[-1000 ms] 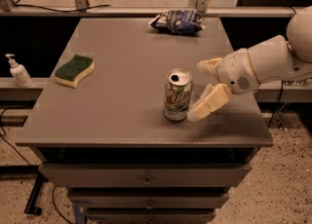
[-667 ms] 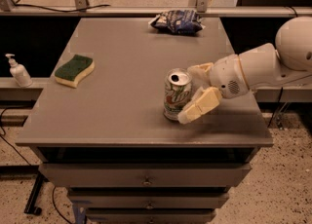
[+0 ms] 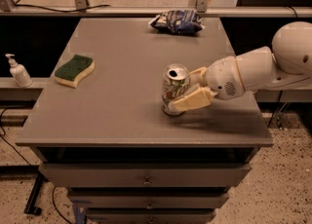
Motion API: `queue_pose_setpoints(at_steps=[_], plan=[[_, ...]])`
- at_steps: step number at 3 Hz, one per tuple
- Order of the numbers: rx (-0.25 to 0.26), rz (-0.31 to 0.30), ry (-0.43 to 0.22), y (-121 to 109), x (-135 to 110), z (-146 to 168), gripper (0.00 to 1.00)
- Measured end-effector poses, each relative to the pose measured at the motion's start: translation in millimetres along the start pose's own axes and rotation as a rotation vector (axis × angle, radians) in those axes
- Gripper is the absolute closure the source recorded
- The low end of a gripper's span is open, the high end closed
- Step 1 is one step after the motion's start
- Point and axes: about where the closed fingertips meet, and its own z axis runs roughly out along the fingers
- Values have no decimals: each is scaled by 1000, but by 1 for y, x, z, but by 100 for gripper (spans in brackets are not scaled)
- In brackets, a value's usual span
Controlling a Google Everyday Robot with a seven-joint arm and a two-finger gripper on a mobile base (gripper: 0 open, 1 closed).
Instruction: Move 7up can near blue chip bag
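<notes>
Lighting is moderate and even, from overhead. The matte grey tabletop [image 3: 122,106] shows no glare. The claw [image 3: 183,90], at the 7up can [image 3: 173,84] right of centre, throws a soft shadow onto the tabletop under the arm [image 3: 253,69]. The can's top carries a bright highlight. The recess below the tabletop is dark.

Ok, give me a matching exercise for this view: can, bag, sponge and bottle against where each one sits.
Things:
1. can
2. bag
3. sponge
4. bottle

Places:
A. left part of the table
B. ledge left of the table
C. at the gripper, front right of the table
D. far edge of the table

Pairs: 1-C; 2-D; 3-A; 4-B
</notes>
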Motion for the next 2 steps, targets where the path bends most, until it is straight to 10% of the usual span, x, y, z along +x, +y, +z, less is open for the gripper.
queue_pose_setpoints(at_steps=[2], plan=[[25, -26, -4, -18, -20, -18, 87]])
